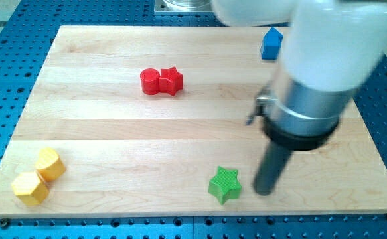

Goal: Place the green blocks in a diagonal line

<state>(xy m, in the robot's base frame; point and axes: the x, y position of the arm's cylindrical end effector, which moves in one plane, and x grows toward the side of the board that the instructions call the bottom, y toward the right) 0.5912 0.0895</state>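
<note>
**Tip sitting just right of the lone visible green star**

My tip (265, 192) is resting on the board in the lower right of the frame, and the green star block (225, 184) is lying just beside it toward the view's left, near the board's bottom edge. A thin gap seems to be showing between them, so I am judging them close but not touching. That left-right relation is what the coming move is turning on: any push from here would be driving the star leftward along the bottom edge.

There are no jaws to report; the rod is ending in a plain tip and is holding nothing.

The star is looking bright green, ridged on top, lying flat with its points spread evenly, so it has no real long axis. Only this one green block is showing; the arm's pale body is covering much of the upper right, and whether another green block is hiding behind it I cannot tell. With one block visible, the diagonal is not yet formed.
</note>
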